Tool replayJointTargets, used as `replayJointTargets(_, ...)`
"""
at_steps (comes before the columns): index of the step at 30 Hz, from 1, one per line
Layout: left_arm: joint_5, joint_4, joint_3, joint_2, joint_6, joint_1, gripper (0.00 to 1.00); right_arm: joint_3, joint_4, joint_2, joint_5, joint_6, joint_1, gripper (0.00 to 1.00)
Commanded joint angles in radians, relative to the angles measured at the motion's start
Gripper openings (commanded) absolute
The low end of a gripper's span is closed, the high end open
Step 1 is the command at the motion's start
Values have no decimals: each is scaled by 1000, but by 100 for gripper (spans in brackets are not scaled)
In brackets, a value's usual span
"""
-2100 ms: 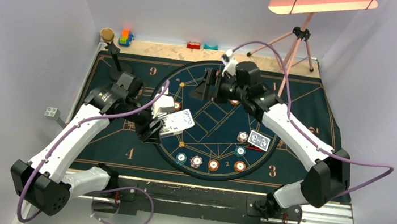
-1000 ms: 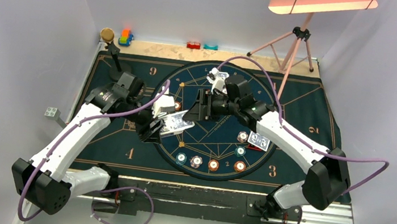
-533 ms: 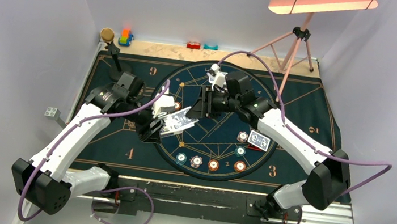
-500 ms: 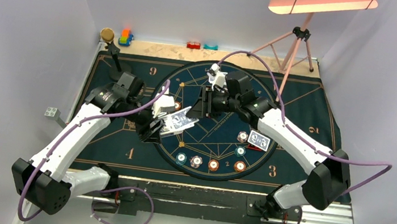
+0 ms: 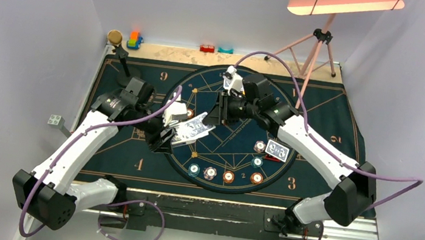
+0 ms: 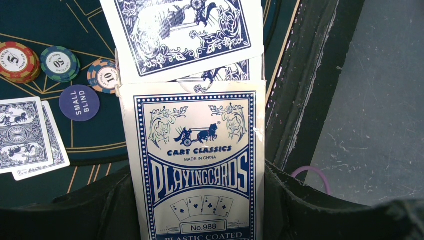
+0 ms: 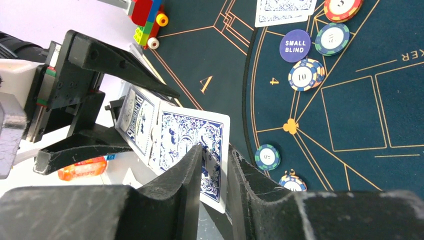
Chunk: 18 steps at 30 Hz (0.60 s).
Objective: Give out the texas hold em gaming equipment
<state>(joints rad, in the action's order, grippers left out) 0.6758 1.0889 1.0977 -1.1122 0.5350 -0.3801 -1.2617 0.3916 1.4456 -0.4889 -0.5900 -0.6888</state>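
1. Jaws first: my left jaws are clamped on the sides of the card box (image 6: 197, 170). My right jaws are squeezed nearly closed, pinching the edge of a blue-backed playing card (image 7: 187, 132) poking out of the box's open end.
2. Closest to my bases, four poker chips (image 5: 228, 176) sit in a row along the near curve of the round layout on the table (image 5: 126, 152).
3. Bit further out on the right, two face-down cards (image 5: 278, 151) lie overlapped, with a couple more chips (image 5: 260, 145) just beside them.
4. Box and card are held up off the felt, left of centre. My left wrist cam shows another card pair (image 6: 25, 135) down below, a SMALL BLIND disc (image 6: 79, 102) just beside it and three chips (image 6: 59, 62) past that.
5. Way back: toy blocks (image 5: 134, 40) and a black stand (image 5: 121, 57).
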Motion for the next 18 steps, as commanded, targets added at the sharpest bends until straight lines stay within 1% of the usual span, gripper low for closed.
replayJointTargets(1, 24, -28, 15, 20, 5, 6, 9, -61, 14, -57, 33, 25, -3, 26)
replayJointTargets(12, 21, -28, 10, 23, 7, 6, 9, -79, 45, -86, 71, 44, -4, 22)
replayJointTargets(16, 19, -28, 9, 25, 7, 6, 9, -85, 45, -91, 67, 39, -3, 13)
replayJointTargets(18, 17, -28, 8, 25, 8, 7, 9, -82, 30, -96, 45, 24, -3, 5)
